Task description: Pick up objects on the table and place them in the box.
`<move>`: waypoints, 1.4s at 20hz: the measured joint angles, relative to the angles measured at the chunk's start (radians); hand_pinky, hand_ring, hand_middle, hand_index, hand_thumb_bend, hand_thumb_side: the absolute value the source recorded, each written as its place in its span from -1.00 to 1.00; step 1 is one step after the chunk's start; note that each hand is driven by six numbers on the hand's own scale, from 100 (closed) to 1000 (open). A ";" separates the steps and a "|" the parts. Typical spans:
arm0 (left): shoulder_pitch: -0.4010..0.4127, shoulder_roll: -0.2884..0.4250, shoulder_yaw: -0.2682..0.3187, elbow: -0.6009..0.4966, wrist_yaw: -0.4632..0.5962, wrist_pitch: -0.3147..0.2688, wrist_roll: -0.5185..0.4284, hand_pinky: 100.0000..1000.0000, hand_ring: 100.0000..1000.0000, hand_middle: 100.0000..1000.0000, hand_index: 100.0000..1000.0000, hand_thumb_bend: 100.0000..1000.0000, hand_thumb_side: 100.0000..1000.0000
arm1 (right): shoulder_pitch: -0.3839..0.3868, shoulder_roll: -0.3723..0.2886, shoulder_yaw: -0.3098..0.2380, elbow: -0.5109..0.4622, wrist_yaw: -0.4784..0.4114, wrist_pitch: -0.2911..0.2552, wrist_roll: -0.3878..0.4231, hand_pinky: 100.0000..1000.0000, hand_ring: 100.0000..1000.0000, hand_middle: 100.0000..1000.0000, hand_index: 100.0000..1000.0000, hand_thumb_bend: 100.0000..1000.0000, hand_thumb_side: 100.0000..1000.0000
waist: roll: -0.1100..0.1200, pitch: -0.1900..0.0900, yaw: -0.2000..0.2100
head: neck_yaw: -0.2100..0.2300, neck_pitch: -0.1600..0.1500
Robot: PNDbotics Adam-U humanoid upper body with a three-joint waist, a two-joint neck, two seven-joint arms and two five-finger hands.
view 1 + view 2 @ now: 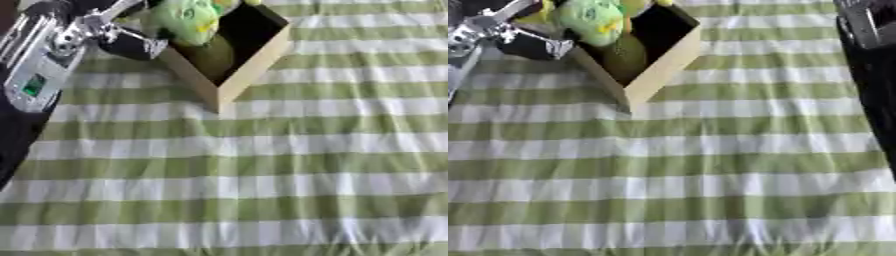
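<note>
The left hand (131, 42) sits at the near left wall of the tan cardboard box (249, 67) — whether its fingers are open I cannot tell. Just beyond it, inside the box, lies a green plush toy (188, 20), on green-and-white striped cloth (262, 175).

My left hand (131, 42) crowds the near-left wall of the box (249, 67), whose inside holds a green plush toy (188, 20), while the striped cloth (262, 175) lies open.
</note>
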 measured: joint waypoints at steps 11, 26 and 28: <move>0.011 0.068 0.118 -0.187 0.119 0.108 0.021 0.72 0.62 0.55 0.81 -0.47 -0.51 | 0.009 0.000 -0.006 0.000 0.000 0.002 -0.004 0.85 0.79 0.51 0.62 -1.00 -0.93 | 0.001 0.000 0.026 | -0.010 0.008; 0.323 0.469 0.244 -0.275 0.298 0.273 -0.063 0.75 0.66 0.54 0.81 -0.42 -0.22 | 0.027 -0.020 -0.018 -0.001 0.001 0.007 -0.016 0.85 0.79 0.51 0.62 -1.00 -0.89 | 0.010 0.000 0.063 | -0.010 0.006; 0.342 0.482 0.246 -0.263 0.316 0.280 -0.076 0.75 0.66 0.54 0.81 -0.42 -0.45 | 0.027 -0.020 -0.018 -0.001 0.001 0.007 -0.016 0.85 0.80 0.51 0.62 -1.00 -0.90 | 0.010 0.000 0.063 | -0.004 0.002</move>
